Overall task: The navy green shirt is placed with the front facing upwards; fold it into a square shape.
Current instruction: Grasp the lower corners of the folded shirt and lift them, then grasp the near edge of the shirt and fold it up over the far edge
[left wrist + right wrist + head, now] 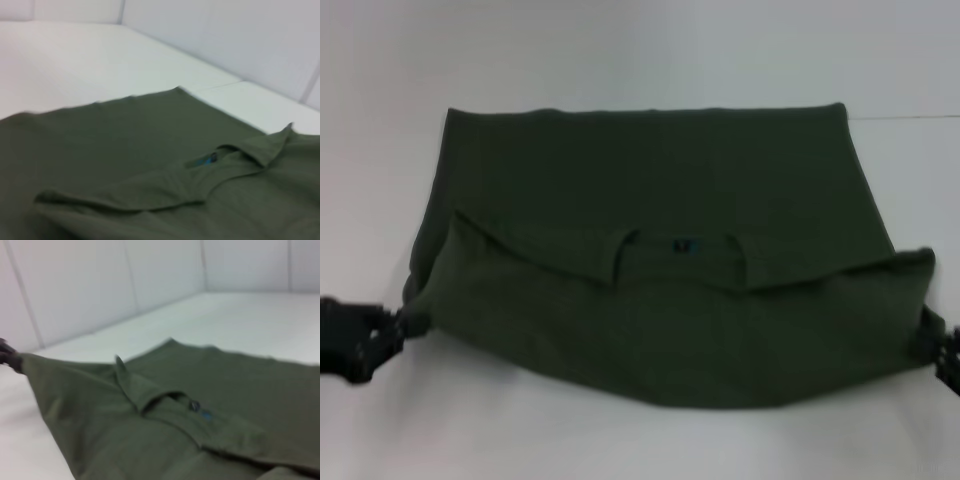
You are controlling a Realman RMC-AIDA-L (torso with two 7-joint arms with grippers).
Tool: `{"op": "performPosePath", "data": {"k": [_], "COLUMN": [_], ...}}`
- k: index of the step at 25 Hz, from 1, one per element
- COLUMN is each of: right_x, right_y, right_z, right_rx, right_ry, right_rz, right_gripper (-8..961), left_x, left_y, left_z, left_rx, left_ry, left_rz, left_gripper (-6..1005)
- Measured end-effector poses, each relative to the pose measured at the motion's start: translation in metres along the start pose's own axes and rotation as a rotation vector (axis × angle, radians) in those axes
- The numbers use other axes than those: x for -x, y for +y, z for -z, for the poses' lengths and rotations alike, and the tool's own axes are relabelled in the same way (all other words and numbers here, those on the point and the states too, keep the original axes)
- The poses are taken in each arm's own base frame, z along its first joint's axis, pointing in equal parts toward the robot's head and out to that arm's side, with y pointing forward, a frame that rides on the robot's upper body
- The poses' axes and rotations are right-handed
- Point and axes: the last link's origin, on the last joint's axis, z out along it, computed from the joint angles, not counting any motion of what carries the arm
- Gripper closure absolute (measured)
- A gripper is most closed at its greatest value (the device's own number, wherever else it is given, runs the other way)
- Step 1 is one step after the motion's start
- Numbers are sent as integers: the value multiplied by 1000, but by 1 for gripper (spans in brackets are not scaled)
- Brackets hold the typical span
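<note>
Shirt: the navy green shirt (650,200) lay on the white table (620,50), near half doubled back, collar and blue neck label (684,245) facing up
Left gripper: left gripper (388,335) clenched on the fold's left corner, a little above the table
Right gripper: right gripper (942,350) clenched on the fold's right corner, mostly beyond the edge

The shirt (660,190) is soft, matt olive cloth, limp and lightly creased along its folds, with a small blue woven label (684,244) at the collar. The table (620,440) beneath looks smooth, matt white. Both grippers look matt black.
</note>
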Motion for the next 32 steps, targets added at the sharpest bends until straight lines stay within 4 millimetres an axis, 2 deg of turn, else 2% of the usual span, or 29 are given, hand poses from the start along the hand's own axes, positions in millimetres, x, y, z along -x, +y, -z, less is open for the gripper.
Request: {"op": "performPosePath", "data": {"k": [5, 10, 14, 18, 22, 26, 32], "right_x": [-13, -24, -31, -37, -32, -17, 21], "right_y": [22, 38, 49, 56, 50, 34, 4], "right_z": [23, 36, 38, 40, 43, 44, 34], "right_rx": [39, 67, 96, 110, 96, 83, 78], "right_ry": [-51, -68, -77, -73, -91, -92, -14], "right_rz": [9, -1, -15, -30, -84, -185, -359], "right_gripper": [909, 908, 909, 910, 910, 911, 911], "left_x": [19, 38, 48, 51, 49, 44, 44], "left_y": [24, 51, 61, 63, 56, 45, 36], "left_z": [20, 38, 53, 60, 62, 66, 65], "left_rx": [87, 158, 154, 144, 117, 65, 12], "left_ry": [31, 45, 30, 23, 32, 66, 81], "left_rz": [-27, -46, -44, -36, 14, 105, 193], "left_gripper": [931, 930, 930, 929, 929, 928, 927]}}
